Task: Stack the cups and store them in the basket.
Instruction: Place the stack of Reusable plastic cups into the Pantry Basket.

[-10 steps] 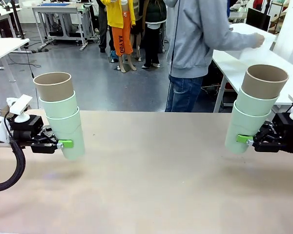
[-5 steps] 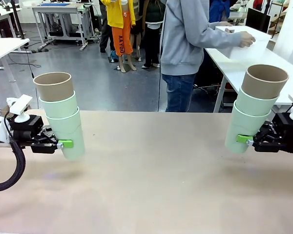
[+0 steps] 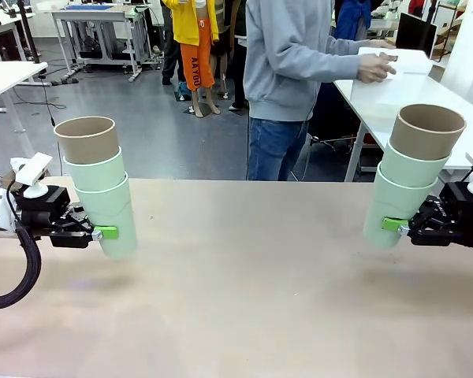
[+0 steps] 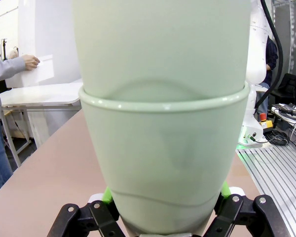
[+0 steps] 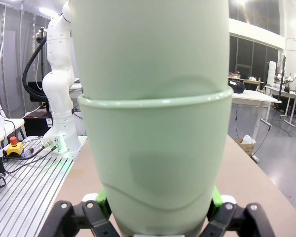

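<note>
Six cups point(image 3: 95, 172) in two stacks of three, each two mint green under one tan-brown; at 9 o'clock the fingers of the left gripper point(image 3: 113, 233) clench the bottom cup of the left stack point(image 3: 102, 197), upright over the bench point(image 3: 244, 291); at 12 o'clock beyond it a person point(image 3: 288, 71) touches a white object point(image 3: 402, 59); at 3 o'clock the right gripper point(image 3: 385, 224) grasps the right stack point(image 3: 408, 177), slightly tilted.

The person point(image 3: 288, 63) and their hand point(image 3: 374, 68) have shifted leftward.
</note>
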